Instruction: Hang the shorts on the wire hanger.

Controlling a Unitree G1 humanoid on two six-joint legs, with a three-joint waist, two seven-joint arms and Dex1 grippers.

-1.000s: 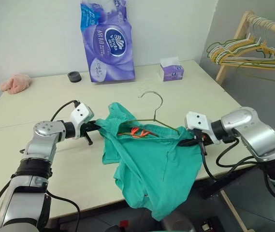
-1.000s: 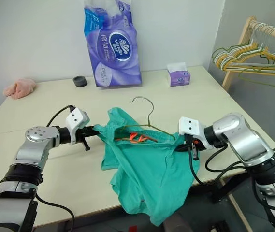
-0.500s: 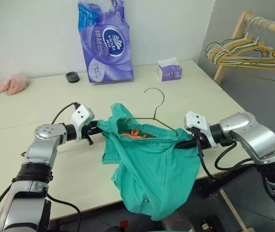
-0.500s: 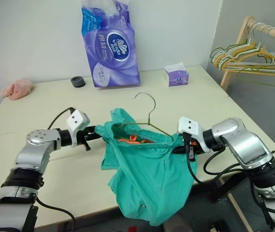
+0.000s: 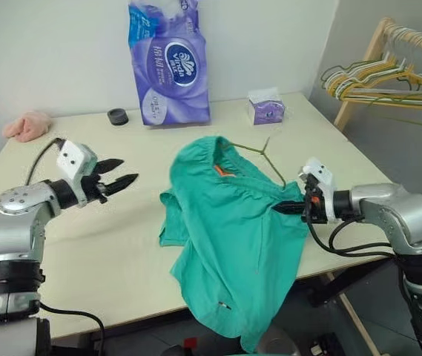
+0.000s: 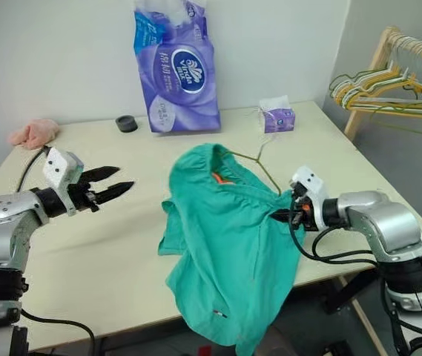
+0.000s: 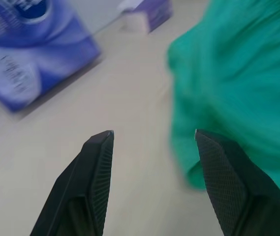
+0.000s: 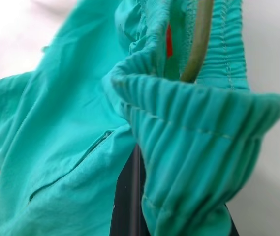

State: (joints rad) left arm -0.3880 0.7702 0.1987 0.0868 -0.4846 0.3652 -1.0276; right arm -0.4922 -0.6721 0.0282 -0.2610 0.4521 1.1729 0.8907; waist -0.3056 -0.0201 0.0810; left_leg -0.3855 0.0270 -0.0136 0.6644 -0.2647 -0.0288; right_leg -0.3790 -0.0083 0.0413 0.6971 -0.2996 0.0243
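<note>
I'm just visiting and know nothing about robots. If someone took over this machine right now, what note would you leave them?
Left claw: open, holding nothing, in the air beside the shorts.
Right claw: shut on the shorts at the waistband.
The shorts lie partly on the table and droop over its front edge. The wire hanger is threaded inside the waistband, one end poking out.
Done: hanger is in the shorts.
Left: probably straightening the shorts on it and checking that they hang properly.

1 shorts (image 5: 229, 222), 1 wire hanger (image 5: 262, 152), 2 hands (image 5: 118, 173) (image 5: 283, 208).

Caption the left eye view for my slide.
Right hand pinches teal shorts on the wire hanger; left hand open, apart.
</note>
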